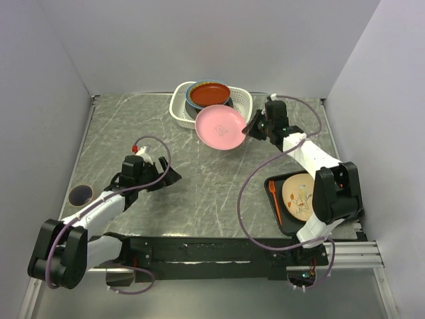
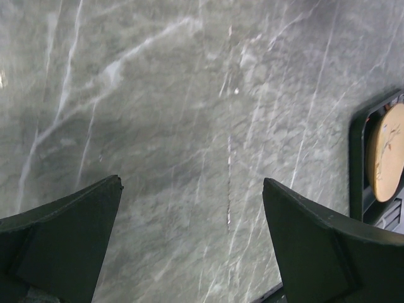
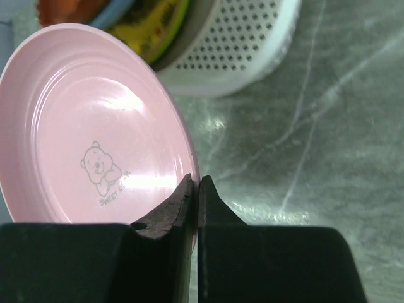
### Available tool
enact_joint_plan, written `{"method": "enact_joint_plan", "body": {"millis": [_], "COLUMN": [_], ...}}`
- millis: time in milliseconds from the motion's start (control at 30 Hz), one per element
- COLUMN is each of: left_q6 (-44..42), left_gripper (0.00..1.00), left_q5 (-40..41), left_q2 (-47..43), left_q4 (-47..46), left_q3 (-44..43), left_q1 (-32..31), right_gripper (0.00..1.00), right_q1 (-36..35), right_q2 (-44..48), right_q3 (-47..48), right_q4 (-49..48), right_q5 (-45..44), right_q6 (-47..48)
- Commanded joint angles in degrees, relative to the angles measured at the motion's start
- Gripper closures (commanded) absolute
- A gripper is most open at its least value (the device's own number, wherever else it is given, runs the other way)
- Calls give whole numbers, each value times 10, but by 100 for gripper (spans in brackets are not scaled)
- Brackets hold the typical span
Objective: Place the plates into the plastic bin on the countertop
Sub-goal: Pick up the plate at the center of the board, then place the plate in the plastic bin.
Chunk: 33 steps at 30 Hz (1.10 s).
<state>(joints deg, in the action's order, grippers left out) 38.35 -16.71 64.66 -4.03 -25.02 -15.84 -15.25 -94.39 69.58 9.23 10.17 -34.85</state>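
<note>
My right gripper (image 1: 252, 127) (image 3: 196, 184) is shut on the rim of a pink plate (image 1: 221, 127) (image 3: 88, 126) with a bear print, holding it tilted in the air just in front of the white plastic bin (image 1: 181, 106) (image 3: 243, 44). The bin holds stacked plates, a red one (image 1: 208, 95) on top, with blue and lime green edges (image 3: 154, 22) below. A cream plate (image 1: 299, 196) (image 2: 386, 151) lies on the black tray. My left gripper (image 1: 174, 178) (image 2: 192, 189) hangs open over bare countertop (image 1: 199, 186) (image 2: 202, 113), nothing between its fingers.
The black tray (image 1: 273, 206) at the right near edge also carries an orange fork (image 1: 275, 199). A small dark round coaster (image 1: 81, 194) lies at the left edge. Grey walls close in the countertop on three sides.
</note>
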Motion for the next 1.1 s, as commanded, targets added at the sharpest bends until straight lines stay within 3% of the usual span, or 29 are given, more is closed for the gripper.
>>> {"method": "enact_joint_plan", "body": {"millis": [0,600,1067], "left_q6": [-5,12,17], "left_gripper": [1,1,1], "left_q5": [-12,-12,-24], "left_q2": [-9,10,35], "left_q4": [-34,-59,-87], "left_q3": [14,30,41], "left_q1": [1,2,2], "right_gripper": [100,100,100], "right_q1": [-1,-1,18], "right_q2": [-16,-142,-294], "right_q3": [70,310,544], "right_q4": [2,70,125], "right_q5": [6,15,49], "right_q6": [-1,-7,-30]}}
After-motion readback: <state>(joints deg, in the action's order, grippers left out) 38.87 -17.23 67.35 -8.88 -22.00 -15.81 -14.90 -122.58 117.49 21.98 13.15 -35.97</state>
